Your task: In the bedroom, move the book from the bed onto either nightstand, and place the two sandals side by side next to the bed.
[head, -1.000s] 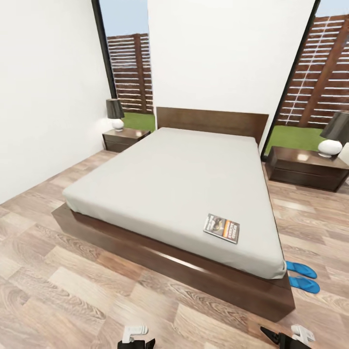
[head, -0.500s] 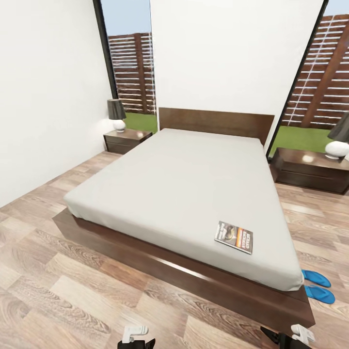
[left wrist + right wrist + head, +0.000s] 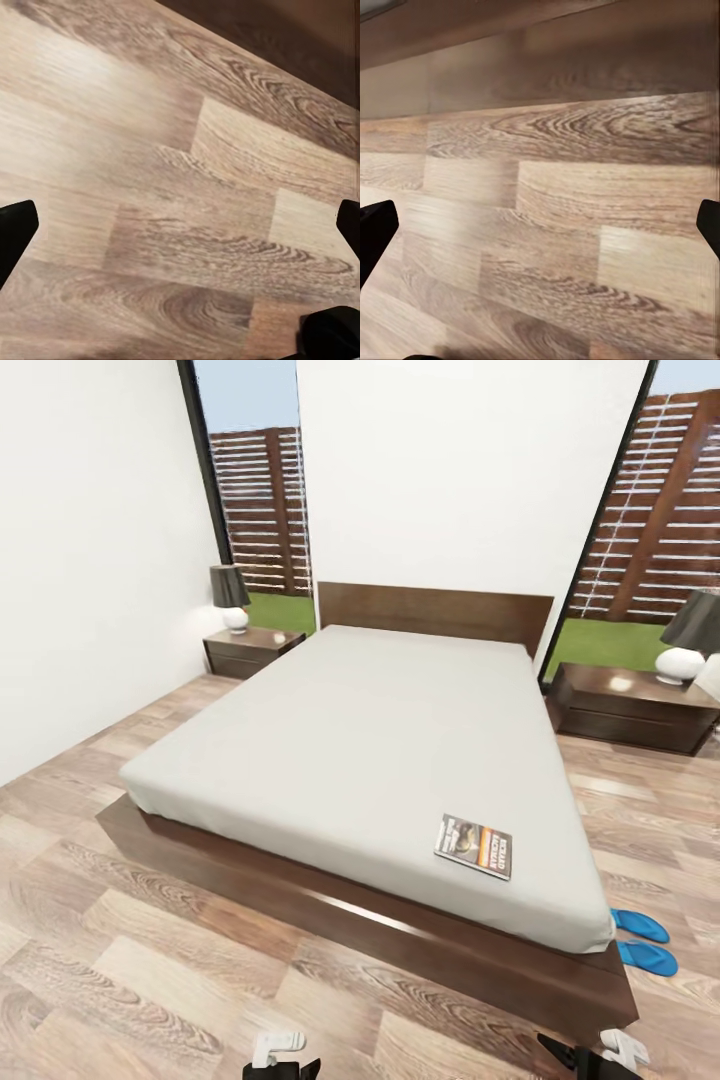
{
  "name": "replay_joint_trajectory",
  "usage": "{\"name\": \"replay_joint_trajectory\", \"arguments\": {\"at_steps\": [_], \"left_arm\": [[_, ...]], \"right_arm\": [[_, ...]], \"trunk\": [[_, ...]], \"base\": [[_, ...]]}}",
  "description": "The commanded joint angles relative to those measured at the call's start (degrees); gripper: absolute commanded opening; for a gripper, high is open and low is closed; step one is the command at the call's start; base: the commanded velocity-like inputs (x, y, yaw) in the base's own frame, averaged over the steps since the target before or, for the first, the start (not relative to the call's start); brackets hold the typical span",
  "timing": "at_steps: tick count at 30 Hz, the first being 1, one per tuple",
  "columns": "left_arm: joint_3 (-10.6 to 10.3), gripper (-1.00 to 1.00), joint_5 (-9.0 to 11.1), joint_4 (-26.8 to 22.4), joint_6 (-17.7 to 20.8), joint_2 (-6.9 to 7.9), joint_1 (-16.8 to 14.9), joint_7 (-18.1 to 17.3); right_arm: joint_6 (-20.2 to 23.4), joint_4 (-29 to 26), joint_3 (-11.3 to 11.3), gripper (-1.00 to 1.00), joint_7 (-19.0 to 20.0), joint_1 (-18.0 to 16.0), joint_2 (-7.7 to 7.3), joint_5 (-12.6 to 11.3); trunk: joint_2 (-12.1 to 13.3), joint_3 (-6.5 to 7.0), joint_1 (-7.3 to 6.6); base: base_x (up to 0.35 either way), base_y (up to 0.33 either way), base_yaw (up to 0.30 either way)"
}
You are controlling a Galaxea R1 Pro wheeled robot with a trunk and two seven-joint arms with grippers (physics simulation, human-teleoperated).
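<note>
You are facing the foot of the bed (image 3: 350, 740) in the bedroom, and from how things are lying, the book is still to be moved. The book (image 3: 474, 846) is lying flat on the mattress near the foot corner on your right, so it is waiting to be lifted. Both nightstands are standing at the head of the bed: the left nightstand (image 3: 245, 651) by the wall, the right nightstand (image 3: 625, 710) beyond the far corner, each carrying a lamp but showing bare top beside it. The right one looks the nearer to the book, so I judge it the easier target.

The sandals (image 3: 642, 940) are lying on the floor just beside the bed's right foot corner, close to each other and roughly parallel; that half may already be nearly satisfied, though you are seeing them partly hidden by the frame.

Your left gripper (image 3: 180, 225) is hanging over bare floor with its fingers wide apart, holding nothing. Your right gripper (image 3: 540, 221) is likewise spread and empty, pointing at floor planks with the bed frame's dark edge beyond.
</note>
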Motion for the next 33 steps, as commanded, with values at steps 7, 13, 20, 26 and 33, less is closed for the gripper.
{"name": "replay_joint_trajectory", "arguments": {"at_steps": [7,13,20,26,33], "left_arm": [[-0.50,1.00,0.54,0.12,-0.23,0.00,-0.04,-0.23],[-0.50,1.00,0.54,0.12,-0.23,0.02,-0.04,-0.23],[-0.49,1.00,0.54,0.12,-0.23,0.03,-0.04,-0.23],[-0.50,1.00,0.55,0.12,-0.23,0.04,-0.04,-0.23],[-0.49,1.00,0.54,0.12,-0.23,0.05,-0.04,-0.23]], "right_arm": [[-0.11,0.09,-0.11,1.00,0.18,-0.05,0.01,-0.01],[-0.11,0.09,-0.11,1.00,0.18,-0.05,0.01,-0.01],[-0.11,0.09,-0.11,1.00,0.18,-0.05,-0.01,-0.01],[-0.11,0.09,-0.11,1.00,0.18,-0.05,-0.01,-0.01],[-0.11,0.09,-0.11,1.00,0.18,-0.05,0.02,-0.01]], "trunk": [[-0.02,-0.05,-0.01],[-0.02,-0.05,-0.01],[-0.02,-0.05,-0.01],[-0.02,-0.05,-0.01],[-0.02,-0.05,-0.01]], "base": [[0.000,0.000,-0.271],[0.000,0.000,-0.281],[0.000,0.000,-0.282],[0.000,0.000,-0.261],[0.000,0.000,-0.217]]}}
